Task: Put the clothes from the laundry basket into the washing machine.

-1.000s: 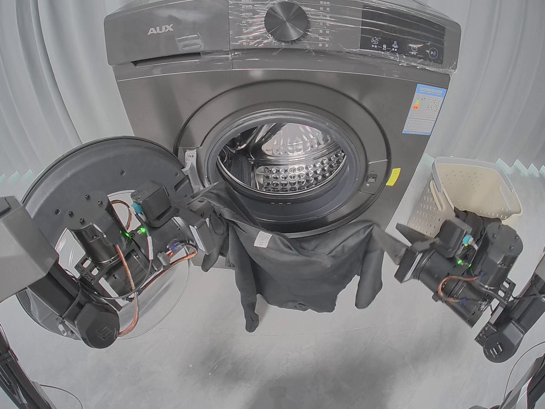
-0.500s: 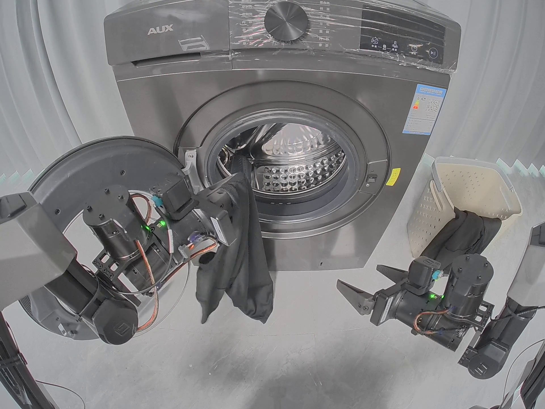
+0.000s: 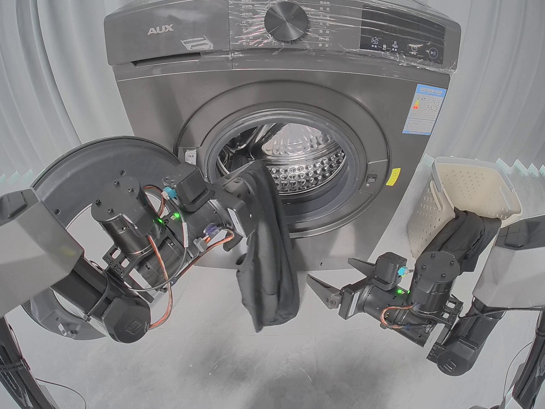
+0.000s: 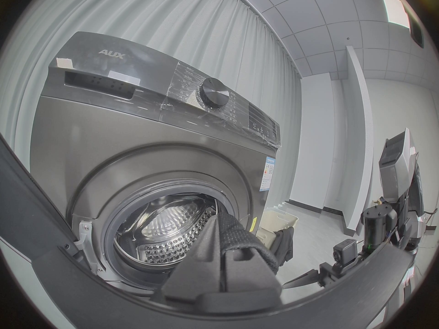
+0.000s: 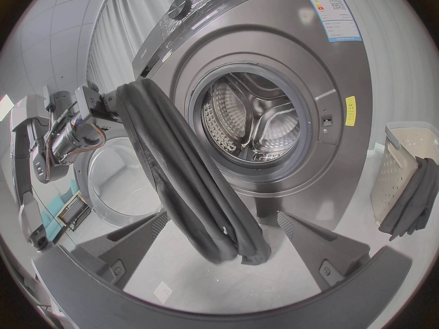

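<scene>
My left gripper [image 3: 248,187] is shut on a dark garment [image 3: 269,257] at the lower left rim of the washing machine's round opening [image 3: 295,160]. The cloth hangs down bunched in front of the machine, clear of the floor. In the left wrist view the fingers [image 4: 201,261] pinch the garment [image 4: 244,241] before the drum. Low and to the right of the hanging cloth, my right gripper [image 3: 331,275] stands open with nothing in it. A second dark garment [image 3: 462,237] drapes over the front rim of the cream laundry basket [image 3: 477,186].
The machine's door [image 3: 74,166] is swung wide open on the left, behind my left arm. The basket stands on the floor against the machine's right side. Bare grey floor [image 3: 295,359] lies in front.
The right gripper has let go of the garment and dropped low toward the middle. The left gripper has carried the cloth, now hanging bunched, rightward to the opening.
</scene>
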Robot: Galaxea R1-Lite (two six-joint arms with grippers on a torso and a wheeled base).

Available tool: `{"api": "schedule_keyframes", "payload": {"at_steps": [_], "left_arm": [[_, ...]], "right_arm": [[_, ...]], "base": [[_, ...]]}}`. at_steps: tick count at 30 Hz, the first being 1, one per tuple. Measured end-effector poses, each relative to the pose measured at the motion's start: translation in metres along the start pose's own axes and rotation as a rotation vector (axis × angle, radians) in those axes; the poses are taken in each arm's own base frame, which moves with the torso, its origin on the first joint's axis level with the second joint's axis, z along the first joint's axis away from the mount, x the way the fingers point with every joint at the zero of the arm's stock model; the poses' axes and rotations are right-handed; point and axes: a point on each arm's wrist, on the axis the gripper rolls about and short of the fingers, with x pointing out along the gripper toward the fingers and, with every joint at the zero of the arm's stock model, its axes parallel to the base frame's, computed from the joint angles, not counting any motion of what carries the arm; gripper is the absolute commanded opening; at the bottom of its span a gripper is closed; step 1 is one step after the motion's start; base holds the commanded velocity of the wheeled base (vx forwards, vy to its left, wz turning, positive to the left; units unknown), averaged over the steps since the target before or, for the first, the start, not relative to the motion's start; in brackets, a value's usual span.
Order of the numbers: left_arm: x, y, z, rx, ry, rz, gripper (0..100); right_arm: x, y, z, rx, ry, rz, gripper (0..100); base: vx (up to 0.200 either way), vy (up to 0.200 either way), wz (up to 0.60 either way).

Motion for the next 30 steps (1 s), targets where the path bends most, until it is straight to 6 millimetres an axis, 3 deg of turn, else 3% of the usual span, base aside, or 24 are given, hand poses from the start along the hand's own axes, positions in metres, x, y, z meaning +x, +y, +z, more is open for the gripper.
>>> {"api": "schedule_keyframes", "payload": {"at_steps": [17,30], "left_arm": [[0.006,-0.010,-0.006,-0.004,0.008,-0.018,0],[0.012,-0.009,-0.006,0.000,0.011,0.005,0]], "right_arm": [[0.045,0.007,-0.009,-0.056,-0.051,0.021,100],[0.064,0.013,-0.026,-0.082,-0.036,0.048,100]], "base": [[0.000,0.000,0.00],[0.000,0.000,0.00]]}}
